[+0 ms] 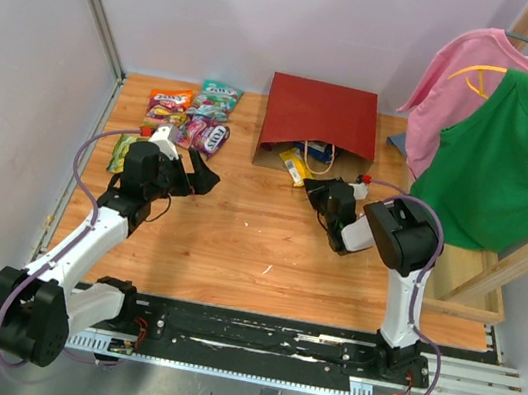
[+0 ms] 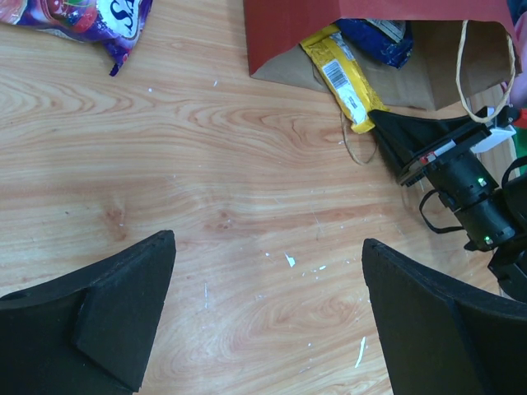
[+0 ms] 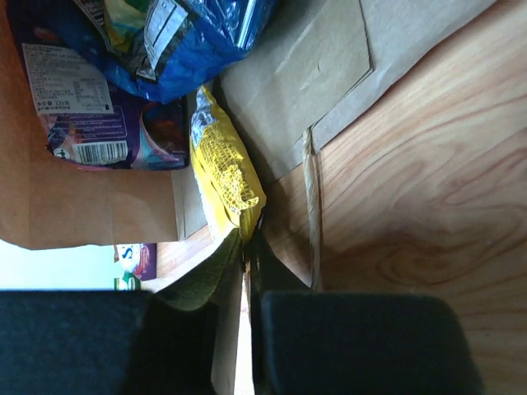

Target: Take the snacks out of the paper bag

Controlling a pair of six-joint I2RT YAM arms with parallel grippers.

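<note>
The paper bag (image 1: pixel 320 116) lies on its side at the back of the table, dark red outside, its mouth facing the arms. A yellow bar wrapper (image 3: pixel 222 164) sticks out of the mouth, and my right gripper (image 3: pixel 247 255) is shut on its near tip. Behind it in the bag (image 3: pixel 329 66) lie a blue Doritos bag (image 3: pixel 189 41) and a dark purple packet (image 3: pixel 90 115). Several candy packets (image 1: pixel 192 115) lie at the back left of the table. My left gripper (image 2: pixel 268 243) hangs open over bare wood to the right of them, holding nothing.
A pink shirt (image 1: pixel 468 69) and a green shirt (image 1: pixel 512 168) hang on a wooden rack (image 1: pixel 494 277) at the right, close to the right arm. The bag's thin handle (image 2: pixel 482 74) loops out over the wood. A wall borders the table's left edge.
</note>
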